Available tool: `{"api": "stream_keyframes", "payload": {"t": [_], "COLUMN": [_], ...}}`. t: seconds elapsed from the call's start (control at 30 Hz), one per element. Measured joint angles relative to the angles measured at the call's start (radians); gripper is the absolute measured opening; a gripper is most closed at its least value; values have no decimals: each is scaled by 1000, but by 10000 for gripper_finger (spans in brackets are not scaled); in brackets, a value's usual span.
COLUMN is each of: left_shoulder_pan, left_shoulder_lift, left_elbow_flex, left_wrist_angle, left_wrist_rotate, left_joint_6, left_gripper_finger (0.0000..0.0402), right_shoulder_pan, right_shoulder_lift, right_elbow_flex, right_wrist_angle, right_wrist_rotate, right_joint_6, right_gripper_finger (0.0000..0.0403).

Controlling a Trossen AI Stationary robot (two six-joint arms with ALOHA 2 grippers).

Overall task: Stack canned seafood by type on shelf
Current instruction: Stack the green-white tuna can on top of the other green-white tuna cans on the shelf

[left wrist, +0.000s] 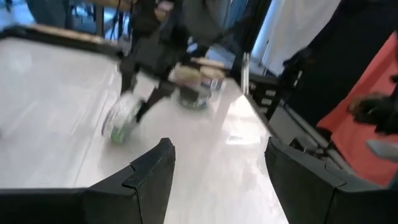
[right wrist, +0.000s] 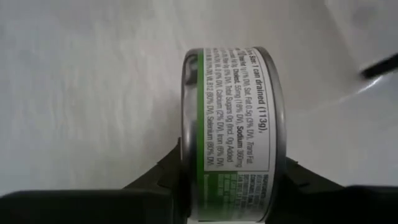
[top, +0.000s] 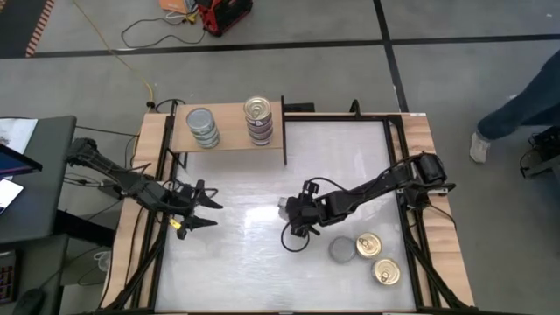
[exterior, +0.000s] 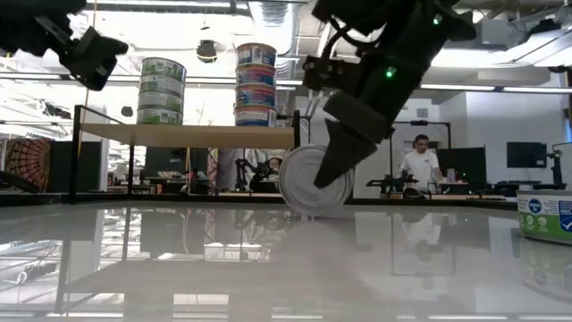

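Fingers of the right gripper [top: 291, 213] are pinching a green tin [right wrist: 230, 134] on edge on the bench [top: 254, 262], well short of the shelf [top: 229, 138]; a shallow grip risks it rolling free. Left fingers [left wrist: 152, 171] are waiting spread.

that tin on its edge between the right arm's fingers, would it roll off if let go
Probably yes. The tin stands on its rim on the glossy white tabletop, round face showing in the low view, so it could roll away or topple flat. It looks rigid, so a squeeze should not dent it. The right pincer grips its smooth flat ends, where it may slip.
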Motion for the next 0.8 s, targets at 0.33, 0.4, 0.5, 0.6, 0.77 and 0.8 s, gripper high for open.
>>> {"api": "stream_keyframes", "payload": {"t": [0.33, 0.4, 0.5, 0.6, 0.77, 0.8], "left_shoulder_pan": [0, 0, 0, 0, 0, 0], "left_shoulder_lift": [244, 310, 403, 481, 575, 591], "left_elbow_flex": [117, 150, 210, 281, 394, 410], "left_wrist_angle": [-1, -5, -4, -1, -6, -9], "left_wrist_rotate": [-73, -133, -198, -203, -205, -216], "left_joint_6": [204, 272, 346, 388, 430, 441], "left_gripper_finger": [240, 241, 246, 255, 275, 279], "right_shoulder_pan": [90, 96, 95, 92, 83, 83], "right_shoulder_lift": [0, -1, 0, 0, 0, 0], "right_elbow_flex": [138, 156, 172, 183, 184, 184], "right_wrist_angle": [272, 339, 365, 382, 405, 410], "right_wrist_rotate": [110, 110, 110, 118, 130, 131], "right_joint_6": [-467, -535, -593, -639, -652, -654], "right_gripper_finger": [177, 177, 165, 160, 173, 177]}}
